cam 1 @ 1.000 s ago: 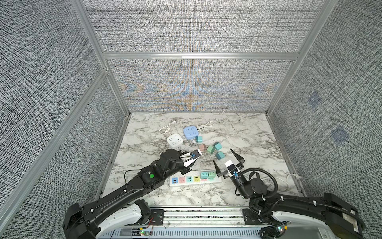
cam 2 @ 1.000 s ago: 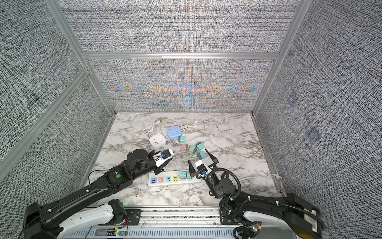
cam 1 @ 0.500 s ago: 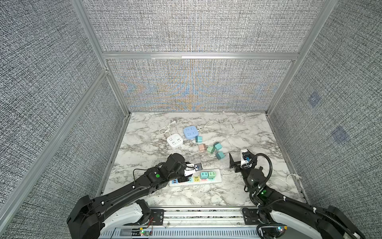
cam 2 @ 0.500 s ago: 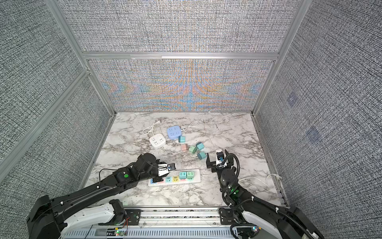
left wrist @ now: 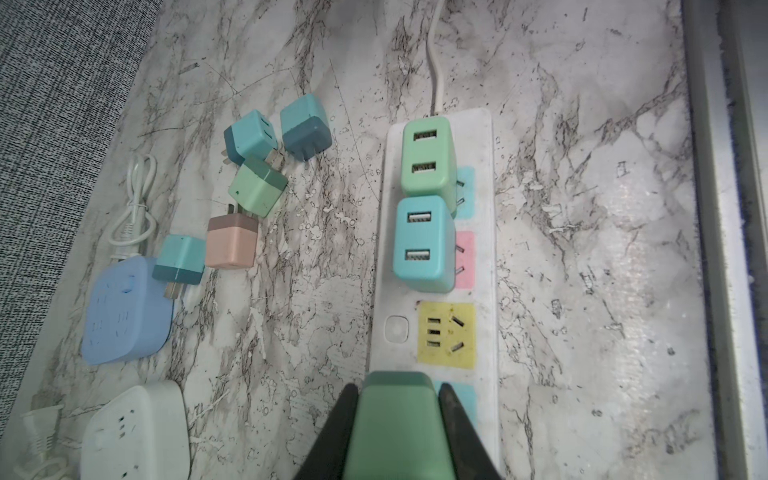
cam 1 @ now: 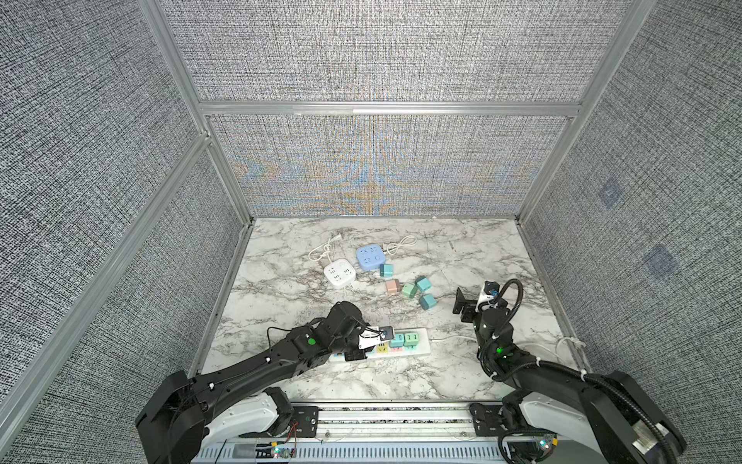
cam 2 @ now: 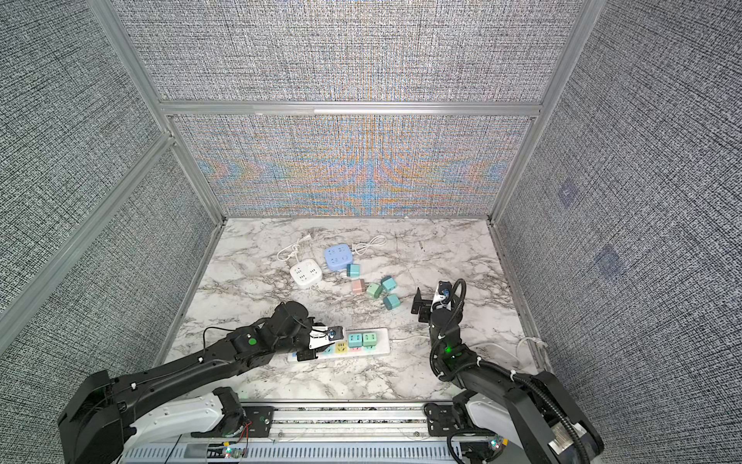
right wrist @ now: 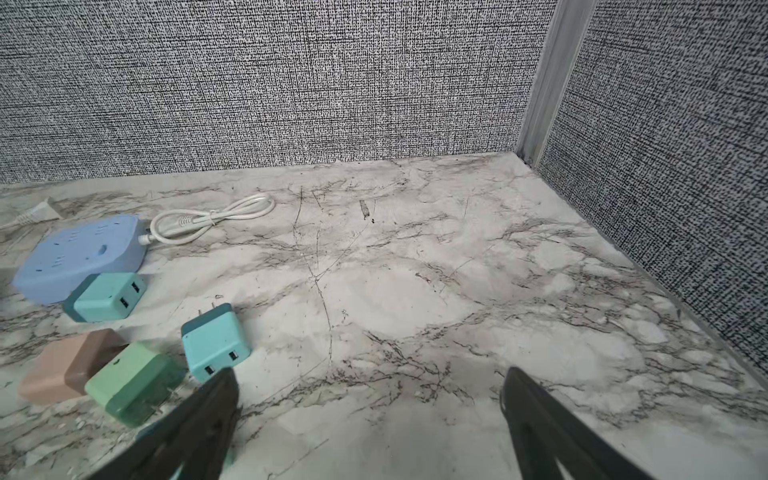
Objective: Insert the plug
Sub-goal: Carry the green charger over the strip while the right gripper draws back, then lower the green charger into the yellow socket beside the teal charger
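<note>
While the marble table [left wrist: 582, 208] bears a white power strip [left wrist: 484, 286], the left gripper [left wrist: 397, 388] clamps a green plug [left wrist: 395, 424] low over it; the right gripper [right wrist: 370, 386] hangs wide open, empty, well apart.
To seat it well, square the hidden prongs over the blue socket [left wrist: 461, 401] beside the yellow socket [left wrist: 446, 334], then press straight down. Compared with a second ago, the left gripper is down at the strip, and the right one is away from its end.
</note>
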Controlling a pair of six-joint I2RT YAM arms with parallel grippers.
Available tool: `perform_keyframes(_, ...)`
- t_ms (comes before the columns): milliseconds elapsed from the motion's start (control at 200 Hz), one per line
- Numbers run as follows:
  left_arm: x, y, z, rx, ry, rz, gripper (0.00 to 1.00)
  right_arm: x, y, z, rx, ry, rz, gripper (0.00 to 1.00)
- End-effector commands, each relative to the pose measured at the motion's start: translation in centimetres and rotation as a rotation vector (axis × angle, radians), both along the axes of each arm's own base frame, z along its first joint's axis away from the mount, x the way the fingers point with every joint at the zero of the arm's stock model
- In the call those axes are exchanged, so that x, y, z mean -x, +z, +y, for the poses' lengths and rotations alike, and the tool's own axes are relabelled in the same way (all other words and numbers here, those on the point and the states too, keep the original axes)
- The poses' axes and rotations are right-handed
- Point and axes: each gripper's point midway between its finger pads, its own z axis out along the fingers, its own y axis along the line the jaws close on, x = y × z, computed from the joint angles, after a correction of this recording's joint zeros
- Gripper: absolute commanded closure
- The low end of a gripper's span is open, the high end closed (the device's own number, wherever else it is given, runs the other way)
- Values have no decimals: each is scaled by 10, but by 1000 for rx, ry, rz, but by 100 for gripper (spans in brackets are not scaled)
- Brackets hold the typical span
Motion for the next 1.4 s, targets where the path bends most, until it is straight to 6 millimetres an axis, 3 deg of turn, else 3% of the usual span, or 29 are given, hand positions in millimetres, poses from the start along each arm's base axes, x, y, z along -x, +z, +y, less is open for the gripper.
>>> perform_keyframes(0, -3, 0, -4, 7, -14, -16, 100, -2, -2, -4, -35, -30, 12, 1)
perform_keyframes(315, -6, -9, -13, -63, -48, 29, 100, -2, -2, -7, -60, -28, 12, 1)
perform_keyframes(535, 9, -26, -22, -122, -100, 192, 100, -4, -5, -1, -50, 2, 27, 1)
perform_keyframes(635, 4, -35, -19, -160, -75, 193, 100, -4, -5, -1, -50, 2, 28, 1)
perform_keyframes(951, 4, -29, -28, -115, -95, 193, 100, -6, -7, 0, -47, 3, 40, 1)
perform_keyframes(1391, 1, -49, -27, -196, -74, 239, 100, -7, -7, 1, -45, 8, 48, 1)
